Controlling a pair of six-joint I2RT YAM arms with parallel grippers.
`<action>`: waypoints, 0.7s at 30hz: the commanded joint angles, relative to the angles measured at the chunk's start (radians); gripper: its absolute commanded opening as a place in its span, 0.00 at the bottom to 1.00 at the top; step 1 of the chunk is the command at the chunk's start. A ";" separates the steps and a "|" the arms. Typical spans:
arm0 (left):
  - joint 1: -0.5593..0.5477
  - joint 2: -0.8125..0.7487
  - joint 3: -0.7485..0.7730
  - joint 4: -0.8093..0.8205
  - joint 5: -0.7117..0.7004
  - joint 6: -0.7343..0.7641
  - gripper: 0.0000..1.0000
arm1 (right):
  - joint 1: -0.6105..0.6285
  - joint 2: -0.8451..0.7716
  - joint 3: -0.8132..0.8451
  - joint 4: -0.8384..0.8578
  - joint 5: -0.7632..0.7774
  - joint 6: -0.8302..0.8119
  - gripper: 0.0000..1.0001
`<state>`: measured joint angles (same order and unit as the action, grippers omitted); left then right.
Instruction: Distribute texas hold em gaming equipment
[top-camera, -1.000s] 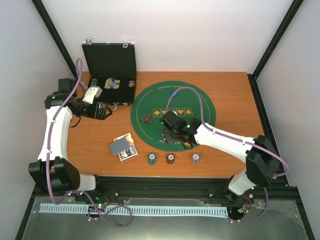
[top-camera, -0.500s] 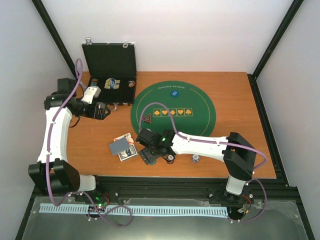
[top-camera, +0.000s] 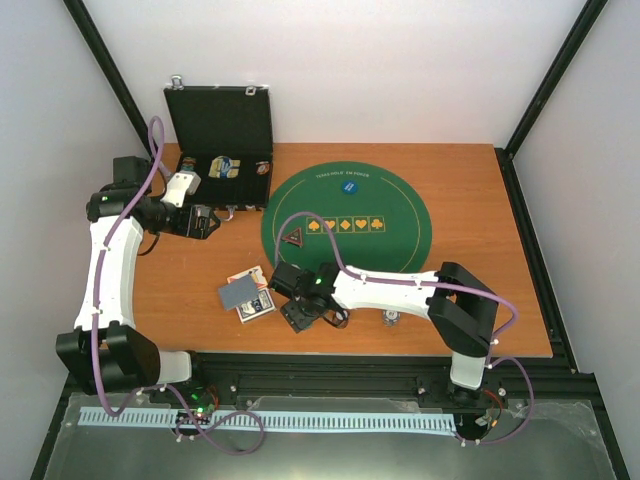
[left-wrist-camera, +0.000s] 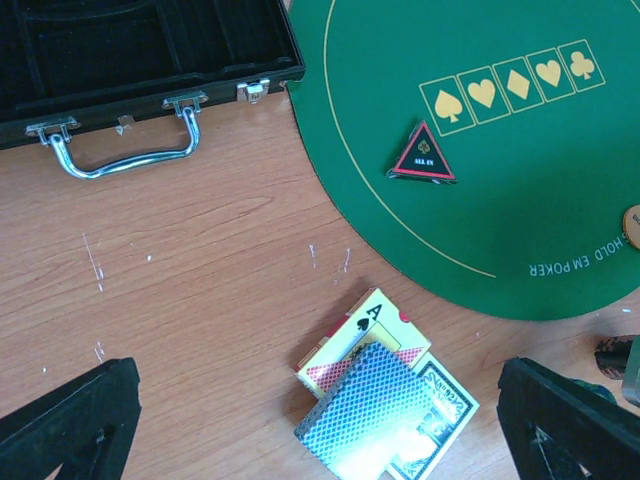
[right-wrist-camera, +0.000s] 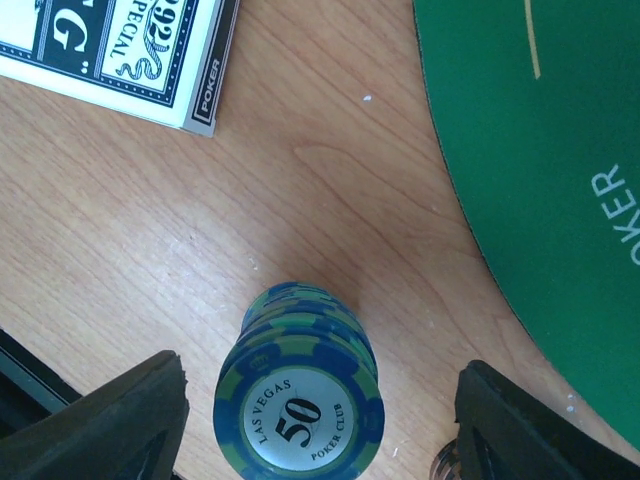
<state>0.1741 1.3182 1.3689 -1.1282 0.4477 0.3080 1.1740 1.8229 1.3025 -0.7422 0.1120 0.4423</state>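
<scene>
Playing cards (left-wrist-camera: 385, 415) lie on the worktop (top-camera: 480, 200), left of the green mat (top-camera: 390, 250). Just right of them stands a smaller blue chip stack (right-wrist-camera: 298, 400). The right pincer (right-wrist-camera: 322, 425) has swung off the mat to straddle that stack, jaws apart, gripping nothing (a pick-up looks imminent). The left pincer (top-camera: 207, 222) hangs wide open.
</scene>
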 joint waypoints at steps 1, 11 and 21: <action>0.005 -0.017 0.023 0.013 0.000 -0.012 1.00 | 0.007 0.025 0.008 0.011 -0.012 0.004 0.71; 0.006 -0.025 0.030 0.015 -0.013 -0.010 1.00 | 0.007 0.036 -0.009 0.034 -0.024 0.014 0.58; 0.006 -0.032 0.032 0.012 -0.024 -0.004 1.00 | 0.007 0.035 -0.014 0.037 -0.014 0.022 0.44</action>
<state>0.1741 1.3167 1.3689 -1.1233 0.4301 0.3080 1.1740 1.8488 1.2984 -0.7124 0.0898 0.4557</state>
